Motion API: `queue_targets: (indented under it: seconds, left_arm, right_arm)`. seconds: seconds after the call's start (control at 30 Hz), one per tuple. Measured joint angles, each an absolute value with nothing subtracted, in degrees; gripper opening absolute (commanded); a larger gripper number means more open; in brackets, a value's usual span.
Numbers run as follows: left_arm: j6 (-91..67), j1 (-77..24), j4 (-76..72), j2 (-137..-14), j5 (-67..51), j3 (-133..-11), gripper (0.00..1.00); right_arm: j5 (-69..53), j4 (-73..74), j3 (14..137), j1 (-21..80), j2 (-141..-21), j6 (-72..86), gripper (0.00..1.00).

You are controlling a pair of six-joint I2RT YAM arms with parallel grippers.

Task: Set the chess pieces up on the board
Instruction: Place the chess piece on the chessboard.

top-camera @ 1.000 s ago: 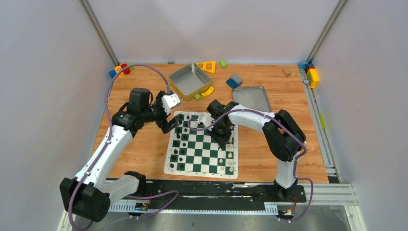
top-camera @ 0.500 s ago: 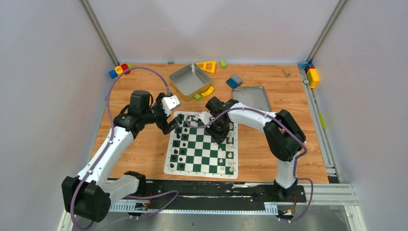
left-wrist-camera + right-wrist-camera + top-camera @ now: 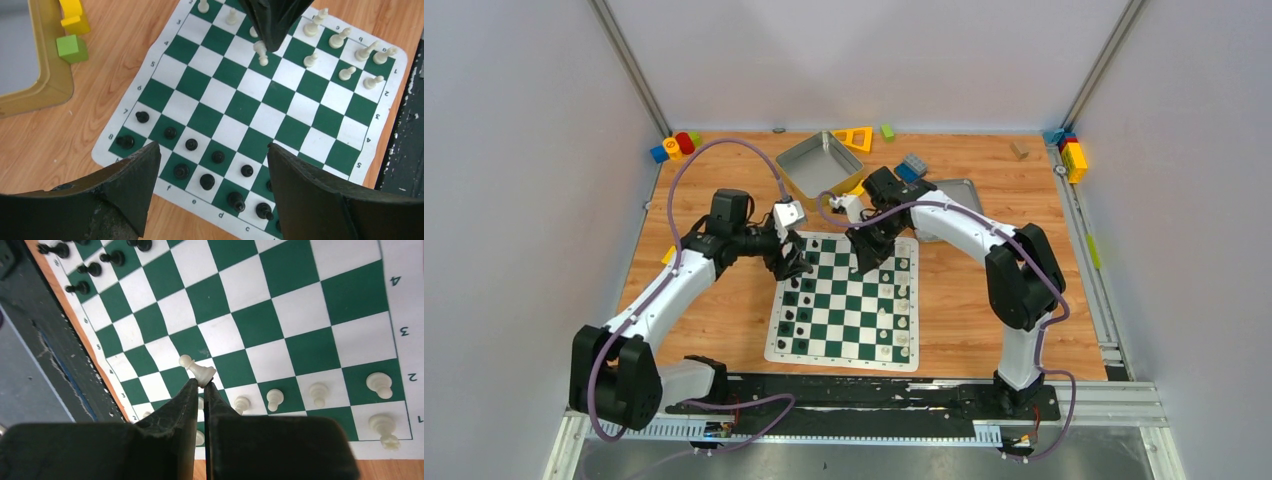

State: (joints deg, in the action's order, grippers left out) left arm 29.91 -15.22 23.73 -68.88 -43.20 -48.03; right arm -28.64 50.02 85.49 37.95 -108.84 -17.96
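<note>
The board (image 3: 834, 356) of green and white checks lies in the middle of the table. Black chess pieces (image 3: 207, 181) stand in two rows along its left side, and white chess pieces (image 3: 345, 37) line its right side. My right gripper (image 3: 204, 384) is shut on a white pawn (image 3: 197, 370), which it holds by the base above the board's far part, about midway between left and right. The top view shows that gripper (image 3: 864, 262) near the board's far edge. My left gripper (image 3: 212, 147) hangs open over the black rows, with nothing between its fingers.
A deep metal tray (image 3: 814, 165) and a flat grey tray (image 3: 954, 195) sit beyond the board. Toy blocks lie about: yellow (image 3: 856, 138), green (image 3: 887, 131), blue-grey (image 3: 911, 166), a cluster at far left (image 3: 676, 146) and another at far right (image 3: 1072, 155).
My right gripper has lifted and drawn back toward the board's far edge with the white pawn. My left gripper has swung rightward over the black rows, jaws narrowing slightly.
</note>
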Motion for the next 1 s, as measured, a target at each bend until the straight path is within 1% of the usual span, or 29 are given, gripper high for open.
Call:
queue_targets:
  seconds: [0.1, 0.2, 0.3, 0.63, 1.0]
  left_arm:
    - [28.69, -15.64, 20.47, -69.76, -45.39, -48.03, 0.77]
    - [27.46, -16.95, 16.62, -69.82, -46.15, -48.03, 0.68]
    - [27.29, -19.22, 12.99, -70.19, -46.46, -48.05, 0.65]
    - [35.14, -28.23, 8.80, -75.42, -43.35, -48.75, 0.59]
    - [40.75, -32.18, 7.77, -77.45, -38.63, -52.34, 0.54]
  right_arm:
    - [-32.10, 49.84, 86.96, 36.12, -108.84, -16.16, 0.00]
    - [-35.14, 49.63, 88.27, 34.37, -108.84, -14.46, 0.00]
    - [-37.93, 48.73, 89.14, 32.91, -108.79, -12.47, 0.00]
    - [-43.62, 47.11, 90.32, 30.76, -108.53, -7.88, 0.00]
    - [-46.63, 46.33, 90.26, 29.91, -107.37, -6.42, 0.00]
